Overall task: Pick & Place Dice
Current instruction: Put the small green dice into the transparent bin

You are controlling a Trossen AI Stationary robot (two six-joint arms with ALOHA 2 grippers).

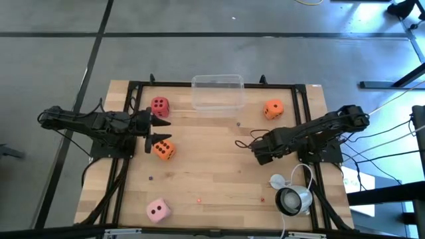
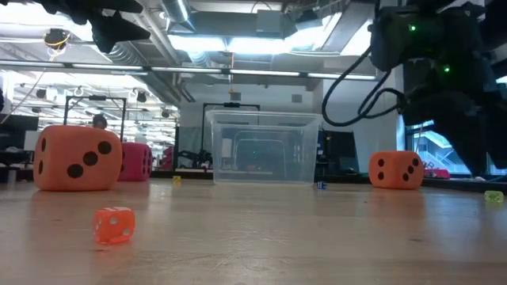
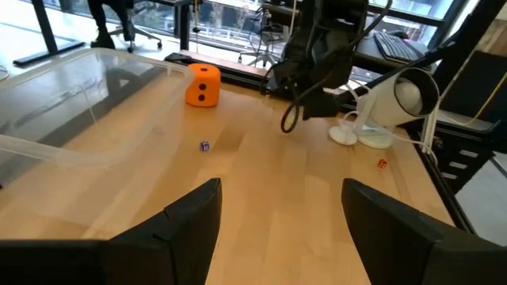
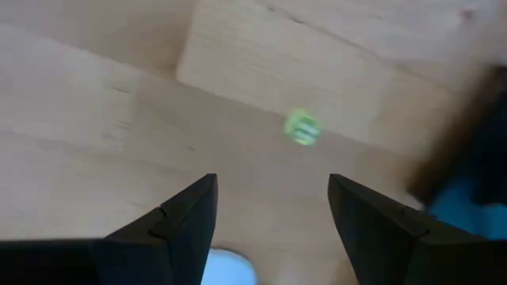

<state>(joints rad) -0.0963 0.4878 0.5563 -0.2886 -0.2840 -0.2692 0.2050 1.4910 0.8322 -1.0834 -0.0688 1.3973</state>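
Dice lie scattered over a wooden table [image 1: 219, 172] between two dark robot arms. The left gripper [image 1: 157, 130] hangs with its fingers spread and empty, between the red die [image 1: 160, 105] and an orange die [image 1: 164, 149] just beside its tips. The right gripper [image 4: 269, 207], pointing down at bare wood near a tiny green die [image 4: 302, 127], stands with its fingers apart and nothing between them. A second orange die [image 1: 273, 109] sits just beside a clear plastic container [image 1: 218, 91] at the table's far edge. The pale pink die [image 1: 158, 210] rests alone at the near edge, well apart from the others. A white lamp-like fixture [image 1: 293, 197] lies beside the right arm.
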